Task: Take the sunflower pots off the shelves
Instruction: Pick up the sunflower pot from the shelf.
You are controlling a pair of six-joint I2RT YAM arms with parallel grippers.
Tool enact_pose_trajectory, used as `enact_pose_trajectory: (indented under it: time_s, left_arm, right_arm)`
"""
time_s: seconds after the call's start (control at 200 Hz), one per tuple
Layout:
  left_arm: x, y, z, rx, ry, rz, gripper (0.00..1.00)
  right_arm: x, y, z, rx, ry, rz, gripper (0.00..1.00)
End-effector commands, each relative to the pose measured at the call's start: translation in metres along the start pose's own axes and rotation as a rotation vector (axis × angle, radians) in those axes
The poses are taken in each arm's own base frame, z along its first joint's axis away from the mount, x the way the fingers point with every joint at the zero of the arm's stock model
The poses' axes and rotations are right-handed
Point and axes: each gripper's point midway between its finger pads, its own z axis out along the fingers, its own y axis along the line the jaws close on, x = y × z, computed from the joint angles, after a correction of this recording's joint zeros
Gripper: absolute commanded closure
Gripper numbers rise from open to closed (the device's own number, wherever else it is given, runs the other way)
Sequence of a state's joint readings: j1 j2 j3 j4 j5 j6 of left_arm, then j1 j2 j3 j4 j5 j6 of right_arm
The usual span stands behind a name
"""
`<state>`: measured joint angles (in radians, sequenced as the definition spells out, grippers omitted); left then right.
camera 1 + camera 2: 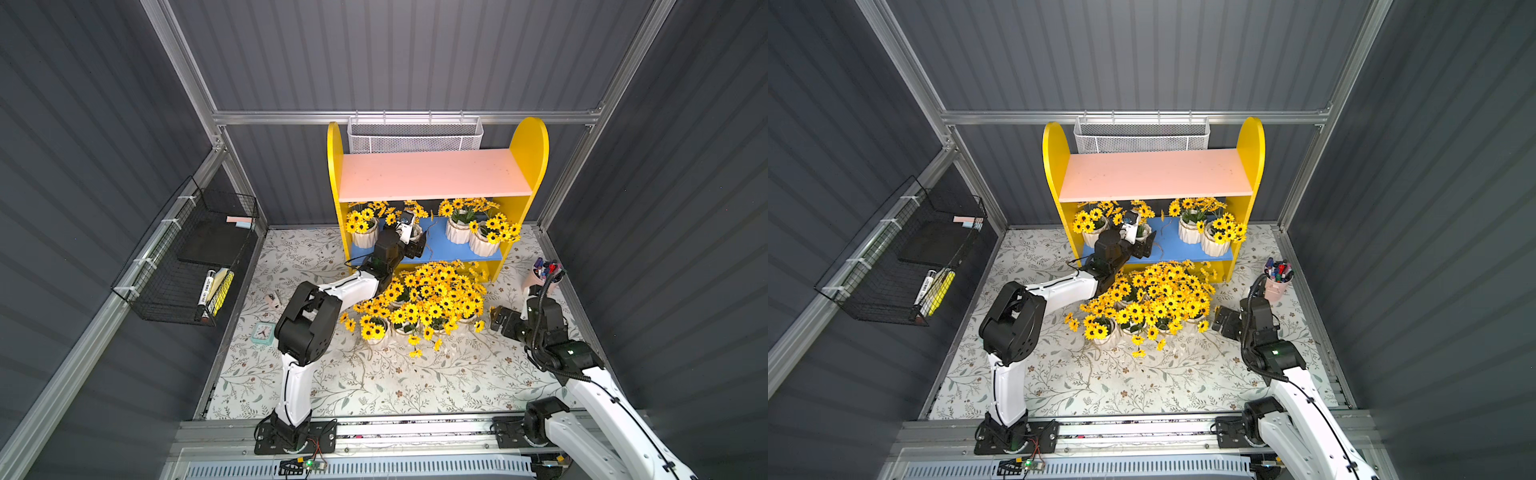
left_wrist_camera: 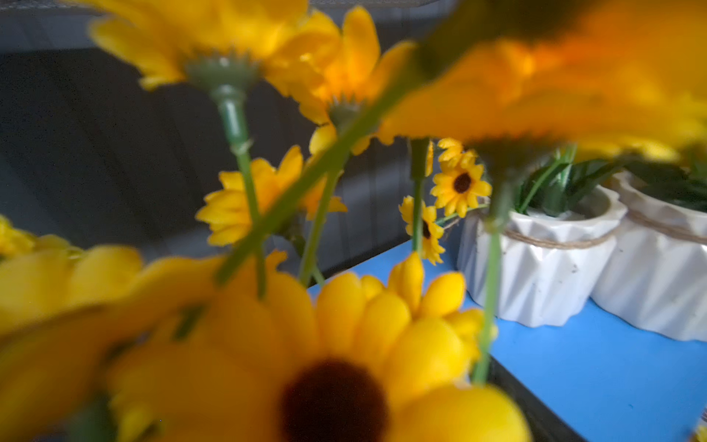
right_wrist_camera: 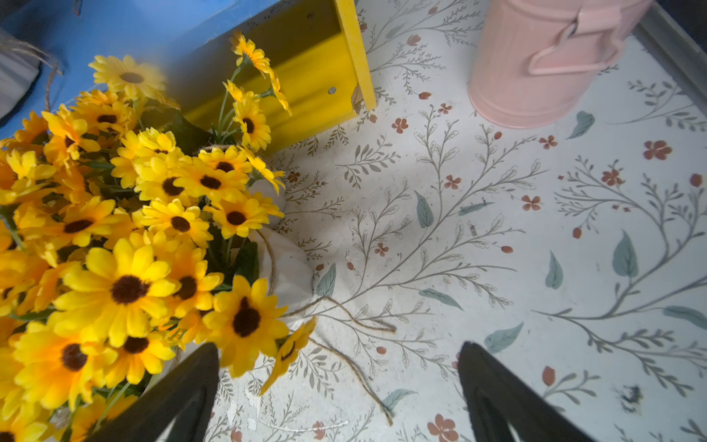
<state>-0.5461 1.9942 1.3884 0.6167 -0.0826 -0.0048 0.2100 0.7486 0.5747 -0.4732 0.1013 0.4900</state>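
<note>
Here, ribbed, twine-rimmed pots [image 2: 543, 275]

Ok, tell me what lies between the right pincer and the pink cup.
Nothing but bare floral-print tabletop: the right wrist view shows the stretch from the open right pincer to the pink cup clear.

Sunflower pots [image 1: 432, 303] heaped on the floral mat [image 1: 374, 386] in front of the shelves [image 1: 530, 153].
Left gripper [image 1: 417, 247] reaches onto the blue lower board [image 1: 444, 245] (pots stand at both ends); right gripper [image 1: 496, 318] sits right of the heap.
</note>
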Motion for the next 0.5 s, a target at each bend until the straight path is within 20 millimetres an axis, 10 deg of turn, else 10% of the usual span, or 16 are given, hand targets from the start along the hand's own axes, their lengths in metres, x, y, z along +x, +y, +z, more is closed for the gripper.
enact_pose_trajectory:
  time_s: [0.0, 0.495]
  left_arm:
    - [-0.078, 0.000, -0.030, 0.028, -0.158, 0.015, 1.00]
    - [-0.114, -0.075, -0.139, 0.133, -0.157, 0.032, 1.00]
  right_arm:
    - [-0.016, 0.003, -0.009, -0.003, -0.043, 0.013, 0.01]
    - [-0.040, 0.019, -0.027, -0.062, -0.100, 0.000, 0.01]
